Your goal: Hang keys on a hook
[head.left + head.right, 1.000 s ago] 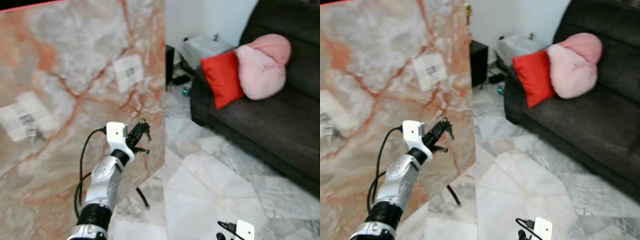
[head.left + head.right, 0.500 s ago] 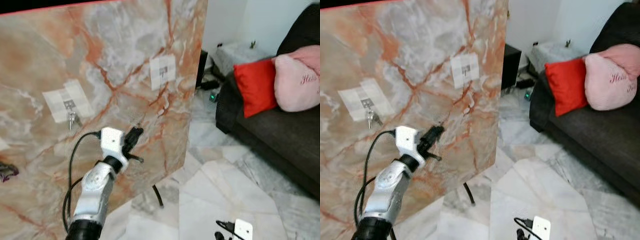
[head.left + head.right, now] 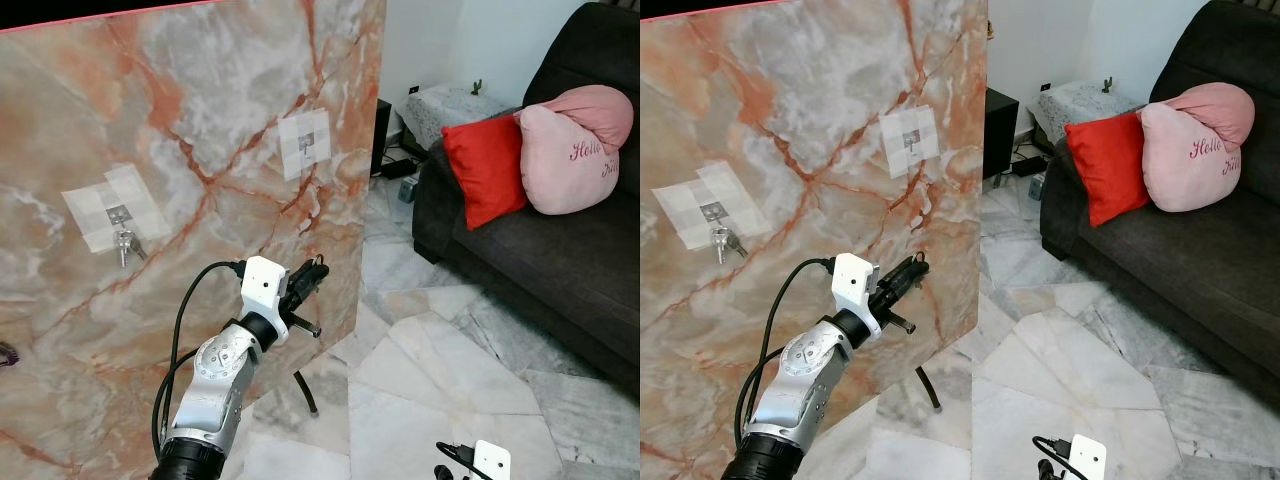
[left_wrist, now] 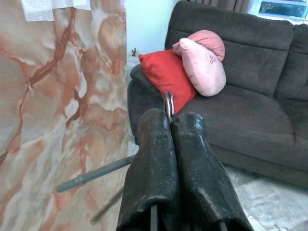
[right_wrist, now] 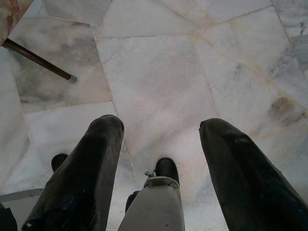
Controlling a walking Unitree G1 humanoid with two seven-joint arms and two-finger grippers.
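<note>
My left gripper (image 3: 312, 272) is raised in front of the tall marble board (image 3: 200, 120), below and slightly right of the right-hand taped patch with a small hook (image 3: 304, 142). It is shut on the keys; a metal key ring (image 4: 169, 105) sticks out between the fingertips of the left gripper (image 4: 171, 116). The left-hand patch (image 3: 112, 212) holds another bunch of keys (image 3: 127, 246) hanging from its hook. My right gripper (image 5: 161, 130) hangs low over the floor, open with nothing between its fingers.
A dark sofa (image 3: 560, 250) with a red cushion (image 3: 483, 168) and a pink cushion (image 3: 572, 148) stands on the right. The board's thin stand leg (image 3: 305, 390) reaches onto the marble floor (image 3: 440, 380). A black cabinet (image 3: 1000, 125) and cables lie behind the board.
The camera has swung, shifting board and sofa in the picture. My left gripper stays shut on the keys and now sits nearer the board's right edge, under the right patch.
</note>
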